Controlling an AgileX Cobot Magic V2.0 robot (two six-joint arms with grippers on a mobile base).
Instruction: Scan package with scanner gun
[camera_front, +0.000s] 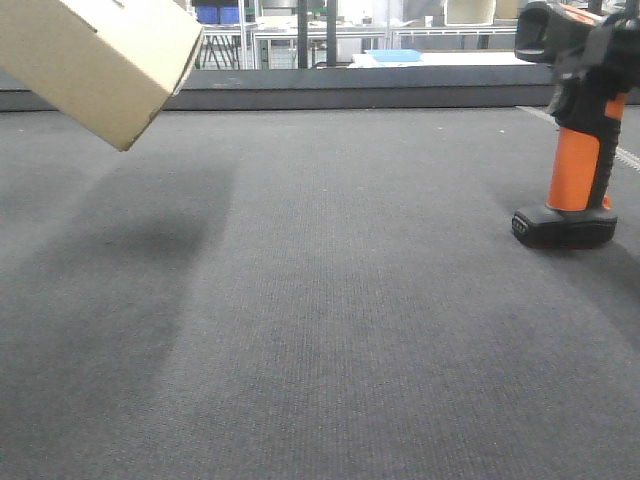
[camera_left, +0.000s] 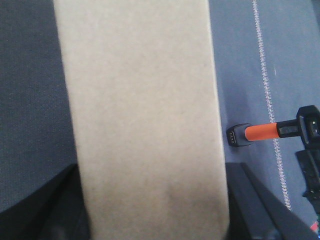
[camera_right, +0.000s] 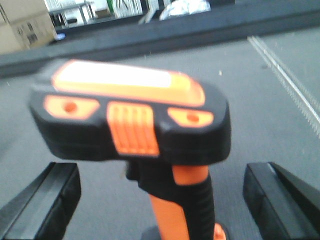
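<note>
While the left gripper (camera_left: 155, 172) clamps the tilted cardboard box (camera_front: 100, 60) above the grey mat (camera_front: 320, 300), the right gripper (camera_right: 162, 175) has jaws open, flanking the upright scanner gun (camera_front: 577, 160).

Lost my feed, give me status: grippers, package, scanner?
Left gripper shut on cardboard box, held above mat. Right gripper open, straddling upright scanner gun, not gripping. No obstruction seen.

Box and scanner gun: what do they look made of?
Box: probably cardboard, with matte tan faces, no gloss, and a flap edge at its end. Scanner gun: probably moulded plastic, with a smooth black shell and orange handle; the ridged black grip may be rubber.
</note>
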